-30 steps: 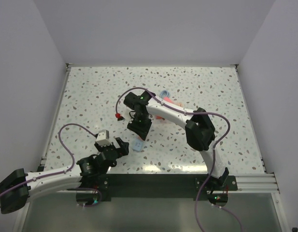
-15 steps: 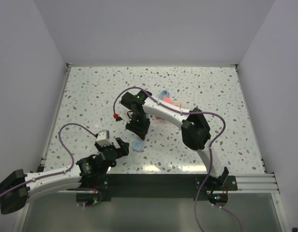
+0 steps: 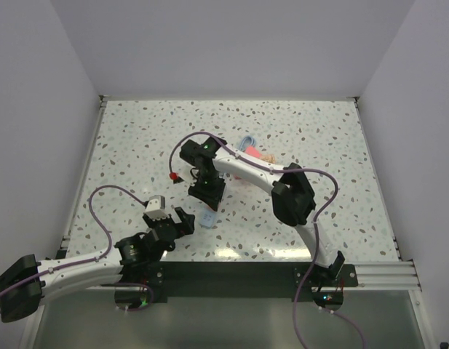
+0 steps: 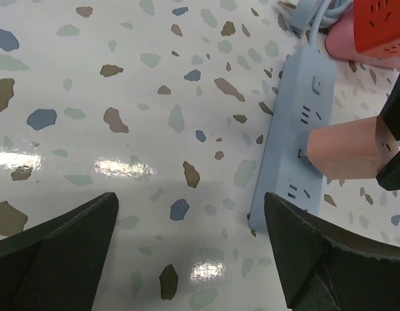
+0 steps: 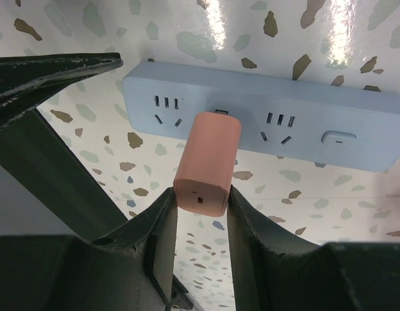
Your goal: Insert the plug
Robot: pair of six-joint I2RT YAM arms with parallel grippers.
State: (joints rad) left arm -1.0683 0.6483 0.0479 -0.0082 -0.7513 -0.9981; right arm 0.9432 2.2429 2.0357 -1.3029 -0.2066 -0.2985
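Only the wrist views reveal the plug (image 5: 206,162), a rounded salmon block clamped in the right gripper (image 5: 201,197), prongs meeting the blue power strip (image 5: 303,123); left gripper (image 4: 187,253) gapes.

plug (image 5: 206,162) against middle socket of power strip (image 5: 264,123) | power strip on table (image 3: 137,145) | larger cube (image 4: 380,26) near its switch end

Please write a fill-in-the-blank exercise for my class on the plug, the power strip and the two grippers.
1. The right gripper holds the plug over the power strip, at the ____ of its three sockets.
2. The power strip is light ____ in colour.
3. The left gripper stands ____ and holds nothing.
Missing words: middle; blue; open.
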